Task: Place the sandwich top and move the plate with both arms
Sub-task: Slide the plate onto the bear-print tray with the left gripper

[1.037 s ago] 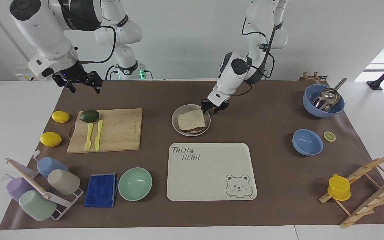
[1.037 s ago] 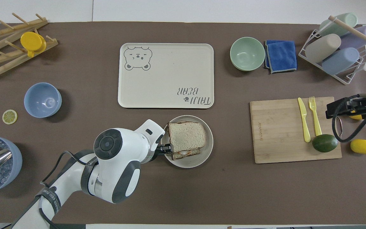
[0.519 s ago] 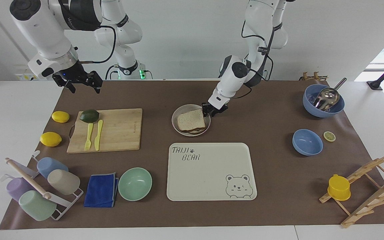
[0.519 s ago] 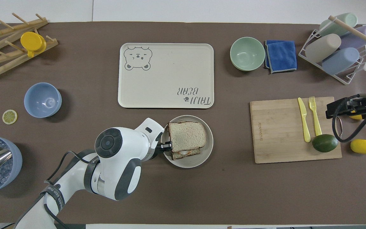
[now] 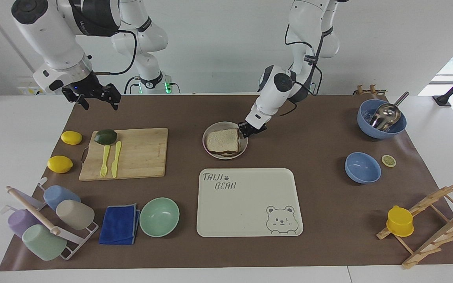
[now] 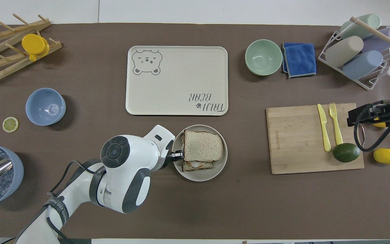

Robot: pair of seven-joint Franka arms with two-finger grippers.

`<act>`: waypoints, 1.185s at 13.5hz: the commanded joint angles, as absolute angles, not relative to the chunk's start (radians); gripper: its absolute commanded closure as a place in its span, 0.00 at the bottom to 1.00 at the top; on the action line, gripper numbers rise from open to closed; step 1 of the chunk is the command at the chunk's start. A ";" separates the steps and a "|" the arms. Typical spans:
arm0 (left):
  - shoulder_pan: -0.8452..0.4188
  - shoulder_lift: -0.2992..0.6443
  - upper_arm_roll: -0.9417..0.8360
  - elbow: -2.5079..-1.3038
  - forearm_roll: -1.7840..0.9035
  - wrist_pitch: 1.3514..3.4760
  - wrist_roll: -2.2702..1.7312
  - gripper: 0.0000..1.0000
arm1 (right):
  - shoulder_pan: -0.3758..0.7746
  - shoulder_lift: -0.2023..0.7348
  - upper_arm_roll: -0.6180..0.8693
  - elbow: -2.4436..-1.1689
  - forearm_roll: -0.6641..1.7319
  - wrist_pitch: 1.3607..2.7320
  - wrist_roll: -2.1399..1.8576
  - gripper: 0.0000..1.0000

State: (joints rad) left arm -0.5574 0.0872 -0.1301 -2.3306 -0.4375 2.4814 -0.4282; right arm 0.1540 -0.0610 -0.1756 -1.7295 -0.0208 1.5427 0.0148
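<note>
A: Bread first. Sandwich top [image 5: 222, 140], a pale square whole-wheat slice with a darker crust, sits on the lower slice and filling on the plate [image 6: 213, 172]; its edges overhang a little askew. Placing looks done.

B: Plate?

A: Small, round, beige-grey, raised rim. Mid-bench, just nearer the robots than the cream bear tray [image 5: 246, 204]. Left hand [image 5: 247, 131] is down at the rim on the left arm's side, fingers fully closed, pinched on the plate edge as far as both views show. A rim pinch suits a smooth, shallow dish; judged as a one-armed carry.

B: Right hand?

A: Right hand [image 5: 96, 98], fingers spread wide, holding nothing, waits in the air over the bench corner at the right arm's end, near the wooden cutting board [image 5: 140, 153]. It need not take the plate's free rim before any lift; one pinch alone can carry the loose stack.

B: Surroundings?

A: Avocado [image 5: 105, 136], yellow plastic fork and knife on the board; two lemons beside it; brown matte mat underneath.
</note>
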 commanded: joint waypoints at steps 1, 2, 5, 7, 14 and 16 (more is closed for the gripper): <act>-0.531 0.077 -0.117 -2.286 -0.451 2.404 -0.423 1.00 | 0.150 -0.077 -0.173 -1.743 0.002 1.540 0.026 0.00; -0.472 0.077 -0.118 -2.217 -0.451 2.314 -0.414 1.00 | 0.150 -0.077 -0.175 -1.743 0.002 1.540 0.026 0.00; -0.373 0.148 -0.117 -2.018 -0.463 2.188 -0.405 1.00 | 0.150 -0.075 -0.175 -1.743 0.002 1.540 0.026 0.00; -0.351 0.178 -0.110 -1.955 -0.497 2.192 -0.408 1.00 | 0.150 -0.075 -0.173 -1.743 0.000 1.540 0.026 0.00; -0.240 0.480 -0.106 -1.660 -0.465 2.180 -0.400 1.00 | 0.150 -0.075 -0.175 -1.743 0.000 1.540 0.026 0.00; -0.236 0.498 -0.107 -1.632 -0.442 2.192 -0.399 1.00 | 0.150 -0.075 -0.175 -1.743 0.000 1.540 0.026 0.00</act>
